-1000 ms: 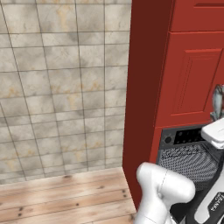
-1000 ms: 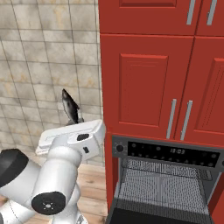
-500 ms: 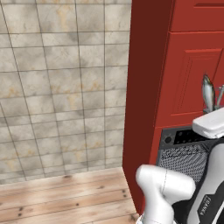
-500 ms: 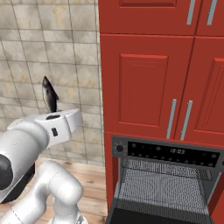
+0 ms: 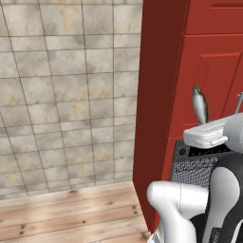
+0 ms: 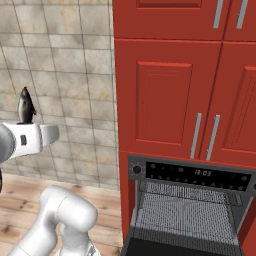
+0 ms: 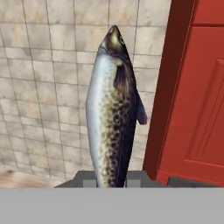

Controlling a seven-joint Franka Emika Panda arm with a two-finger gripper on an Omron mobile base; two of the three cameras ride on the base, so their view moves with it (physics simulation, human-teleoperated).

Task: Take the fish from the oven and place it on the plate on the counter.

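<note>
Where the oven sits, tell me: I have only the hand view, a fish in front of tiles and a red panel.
Observer: In the right base view the oven is low on the right, under red cupboard doors, standing open with its racks showing.
Operator: Give me the fish's position against it.
Observer: The fish stands upright in the gripper, well left of the oven, before the tiled wall.
Operator: Report what lies below it.
Observer: Wooden floor runs along the foot of that wall.
</note>
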